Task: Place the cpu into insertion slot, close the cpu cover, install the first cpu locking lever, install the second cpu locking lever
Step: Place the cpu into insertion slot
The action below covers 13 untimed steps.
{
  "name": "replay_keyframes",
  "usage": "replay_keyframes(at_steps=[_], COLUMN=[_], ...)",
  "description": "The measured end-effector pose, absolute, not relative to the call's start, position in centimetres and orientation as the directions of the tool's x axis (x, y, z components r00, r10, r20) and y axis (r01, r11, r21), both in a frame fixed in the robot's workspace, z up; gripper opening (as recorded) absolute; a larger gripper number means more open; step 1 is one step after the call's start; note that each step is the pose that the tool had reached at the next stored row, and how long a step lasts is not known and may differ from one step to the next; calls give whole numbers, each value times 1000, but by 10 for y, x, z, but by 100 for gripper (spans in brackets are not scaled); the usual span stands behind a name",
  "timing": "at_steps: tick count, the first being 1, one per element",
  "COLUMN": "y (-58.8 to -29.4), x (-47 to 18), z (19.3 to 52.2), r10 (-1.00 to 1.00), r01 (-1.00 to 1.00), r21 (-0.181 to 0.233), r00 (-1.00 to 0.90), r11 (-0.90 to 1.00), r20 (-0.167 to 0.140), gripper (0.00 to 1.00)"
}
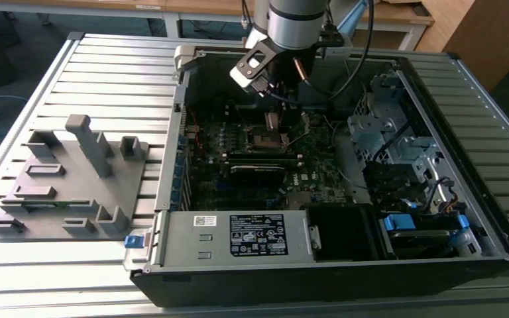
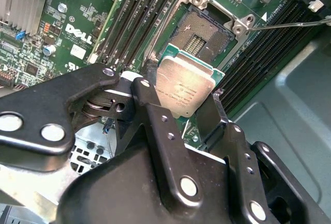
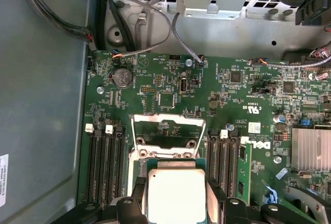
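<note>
Slatted aluminium forms the table (image 1: pixel 104 73), on which an open computer case (image 1: pixel 236 291) is laid flat. In the exterior view, a grey fixture block (image 1: pixel 69 179) is set on the table at nine o'clock from the case, apart from it. The arm (image 1: pixel 297 23) is seen entering from twelve o'clock and reaching down into the case. The hand (image 1: pixel 272 118) is hung just above the board, at twelve o'clock of the slot (image 1: pixel 266 138). A labelled power supply (image 1: pixel 236 235) is seen at six o'clock of the slot, and a drive cage (image 1: pixel 387 126) at three o'clock.

In the second wrist view the hand (image 2: pixel 183 85) is clenched on the cpu (image 2: pixel 189 95). The chip is gripped by two opposite edges between the black fingers (image 2: pixel 155 115), its silvery top turned to the camera. The cpu is held over the near edge of the slot (image 2: pixel 199 32) and is not seated; the slot's dark centre is left uncovered. Long black memory slots (image 2: pixel 150 6) are ranged on both sides of it, and a thin lever (image 2: pixel 289 25) is seen sprung free beside it.

In the first wrist view the cpu (image 3: pixel 177 195) is likewise caught in the hand (image 3: pixel 177 187). The cover (image 3: pixel 165 116) is stood open beyond it, with the board visible through its window. A finned heatsink (image 3: pixel 310 149) is mounted past the memory slots (image 3: pixel 103 162).
</note>
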State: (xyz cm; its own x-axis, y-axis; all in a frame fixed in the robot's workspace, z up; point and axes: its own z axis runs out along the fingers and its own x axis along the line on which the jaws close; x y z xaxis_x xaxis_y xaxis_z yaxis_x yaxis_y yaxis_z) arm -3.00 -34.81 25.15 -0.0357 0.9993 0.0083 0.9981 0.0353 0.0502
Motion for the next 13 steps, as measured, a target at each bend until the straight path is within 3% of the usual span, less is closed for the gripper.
replay_keyframes(at_steps=[13], y=[-348], x=[-32], z=[250], r10=[999], r01=[998], r21=[50], r00=[-36], r11=[35], r20=[8], gripper=[54])
